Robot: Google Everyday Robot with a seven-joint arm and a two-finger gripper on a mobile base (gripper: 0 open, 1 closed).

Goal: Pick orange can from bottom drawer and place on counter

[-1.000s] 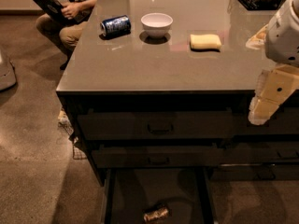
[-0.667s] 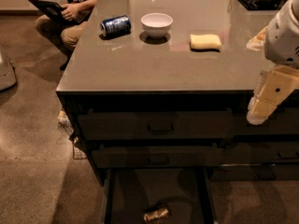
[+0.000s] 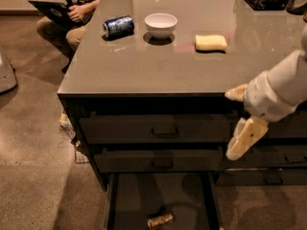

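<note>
From the camera view, the only one: orange can (image 3: 160,220) down on its side on the dark floor of the bottom drawer (image 3: 139,195), which is pulled out and open. Placed about midway between the two side rails, close to the lower border of the picture. Long axis nearly left to right across the drawer, right end a little higher in the picture, so lying across the pull direction and not along it. Gripper (image 3: 231,125) hanging in front of the cabinet on the right side, at the height of the two upper drawer fronts, just under the front edge of the counter (image 3: 158,71). Fingers (image 3: 245,137) spread apart and pinching nothing: one pale finger slanting down and left, of the other only the tip peeking out near the edge of the surface. Seen from there, can below and to the left, well apart. Probably needs a shift left and a long descent into the drawer, with the fingers turned to close across the short width of the can, not along its length. Only one arm, so no choice of side. On the surface, not wanted: dark blue can (image 3: 118,26), white bowl (image 3: 160,24), yellow sponge (image 3: 210,42). Against one second ago: gripper lower and more to the left, nearer to the opening of the drawer; orange can in the same spot with the same lie; drawer open as before
</note>
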